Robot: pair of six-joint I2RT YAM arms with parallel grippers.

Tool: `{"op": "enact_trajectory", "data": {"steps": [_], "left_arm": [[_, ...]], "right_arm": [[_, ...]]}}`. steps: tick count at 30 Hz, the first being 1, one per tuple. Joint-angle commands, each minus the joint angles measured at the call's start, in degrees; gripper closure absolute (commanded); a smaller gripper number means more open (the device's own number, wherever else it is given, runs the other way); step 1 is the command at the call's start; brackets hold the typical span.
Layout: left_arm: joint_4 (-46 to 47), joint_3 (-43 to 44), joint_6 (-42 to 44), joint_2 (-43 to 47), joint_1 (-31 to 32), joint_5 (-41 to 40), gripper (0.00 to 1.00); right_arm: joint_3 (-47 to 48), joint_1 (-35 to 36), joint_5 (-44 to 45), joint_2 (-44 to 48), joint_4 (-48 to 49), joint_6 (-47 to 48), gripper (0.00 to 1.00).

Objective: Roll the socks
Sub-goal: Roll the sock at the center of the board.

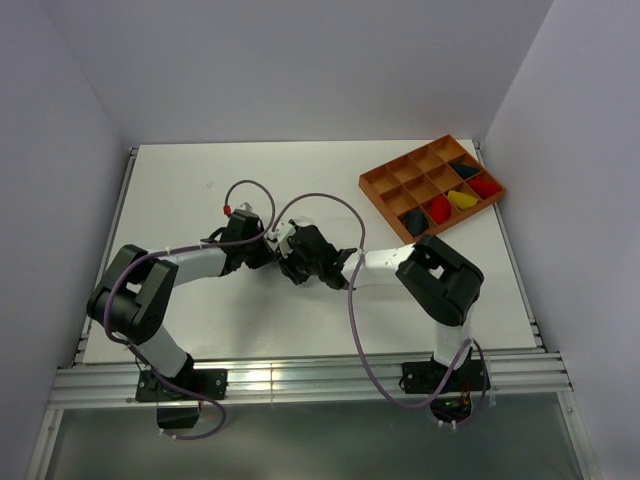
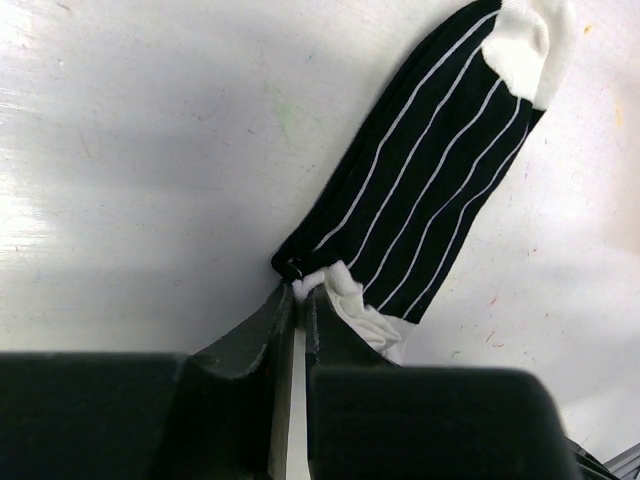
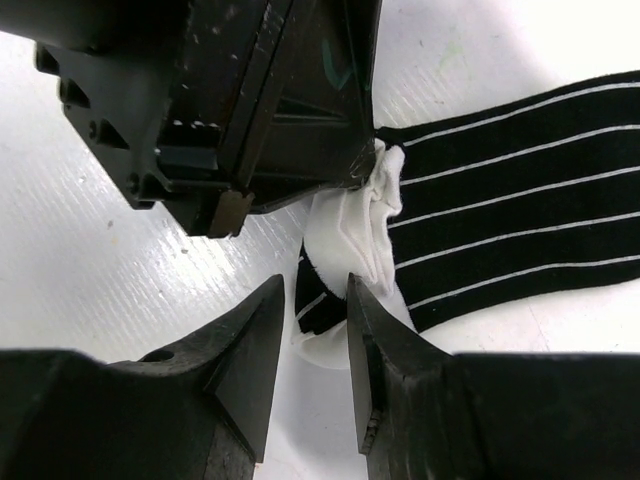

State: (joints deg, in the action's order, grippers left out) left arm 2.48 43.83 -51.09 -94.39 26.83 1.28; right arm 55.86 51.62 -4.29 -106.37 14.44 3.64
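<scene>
A black sock with thin white stripes lies flat on the white table, its white toe at the far end. The near end is bunched into a white fold. My left gripper is shut on the edge of that fold. From the other side, my right gripper stands open, its fingertips either side of the sock's near corner without pinching it. In the top view both grippers, left and right, meet at mid-table and hide the sock.
An orange compartment tray sits at the back right, holding rolled bundles in red, yellow and dark blue. The left gripper's body hangs close above the right gripper's fingers.
</scene>
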Motion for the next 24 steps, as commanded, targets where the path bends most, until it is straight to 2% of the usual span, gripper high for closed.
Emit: {"op": "enact_trajectory", "data": {"steps": [1,6,13,16,19,20,21,23,24], "left_arm": [[-4.5,0.37,2.49,-2.2,-0.11,-1.81,0.92],[-5.03,1.25,2.93,-2.29,-0.11,-1.81,0.92],[-5.91,2.4,3.37,-2.2,-0.11,-1.81,0.92],[-5.91,2.66,3.37,-2.12,-0.11,-0.76,0.91],[-4.86,2.14,3.45,-0.81,-0.11,-0.14,0.91],[-3.72,1.7,3.02,-0.1,-0.11,-0.14,0.9],[-3.36,0.65,2.84,1.65,-0.11,-0.31,0.9],[-3.18,-0.32,2.31,3.5,-0.11,-1.01,0.85],[-3.36,-0.68,2.14,5.51,-0.11,-1.01,0.8]], "right_arm": [[1.54,0.5,0.87,-1.91,0.95,1.37,0.6],[2.68,0.59,2.62,-4.02,-3.09,2.69,0.56],[3.65,1.56,7.54,-4.64,-8.28,4.01,0.57],[3.73,2.0,10.43,-5.43,-10.21,3.66,0.65],[3.82,2.17,11.76,-5.78,-11.62,3.04,0.85],[4.26,2.09,11.59,-5.78,-12.23,2.52,0.96],[4.44,1.91,10.98,-5.69,-13.37,2.25,1.0],[5.49,1.47,6.78,-5.0,-14.0,0.5,1.0],[5.84,1.12,4.67,-4.64,-16.09,-0.47,1.0]]}}
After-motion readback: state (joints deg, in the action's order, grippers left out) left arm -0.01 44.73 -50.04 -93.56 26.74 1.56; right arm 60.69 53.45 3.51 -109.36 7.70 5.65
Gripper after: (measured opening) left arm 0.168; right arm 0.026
